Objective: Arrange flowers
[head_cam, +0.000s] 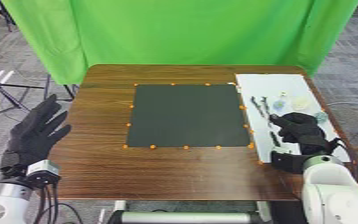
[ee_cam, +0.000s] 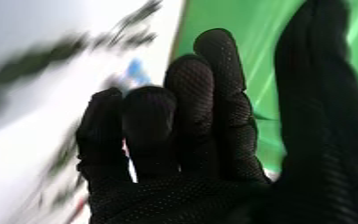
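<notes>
Stems: two dark stems [head_cam: 254,105] [head_cam: 265,105] lie on white board, side by side, near its edge which faces the mat; from R hand [head_cam: 302,129] they are at approx. 10–11 o'cl.
Third piece: one more dark piece [head_cam: 275,138], same board, just beside R hand, at its 8 o'cl.
Pale items: pale greenish item [head_cam: 278,104] & pale yellowish item [head_cam: 301,103] at 11–12 o'cl. of R hand; pale round item [head_cam: 321,117] at its 1 o'cl.; what they are exactly, cannot tell.
R hand: above near part of the board, pointing approx. to 11 o'cl.; if it touches smth. there, cannot tell.
R fingers: in wrist view R hand [ee_cam: 171,197] is w/ fingers mostly closed, thumb apart from them.
Beyond R fingers: blurred dark-green stem [ee_cam: 38,60] & small blue bit [ee_cam: 137,72] over white surface.
White board [head_cam: 271,82]: long, flat on table, at 3 o'cl. of mat.
Mat [head_cam: 189,116]: dark, rectangular, abt. mid-table, w/ orange dots [head_cam: 153,146] around its edge.
L hand [head_cam: 31,131]: at 9 o'cl. of mat, well apart from it, by table's side edge; fingers released & straight, thumb spread.
Table [head_cam: 104,175]: brown wood, rounded corners, under mat & board.
Curtain [head_cam: 189,32]: green, at 12 o'cl., behind table.
Floor [head_cam: 342,65]: grey, around table.
</notes>
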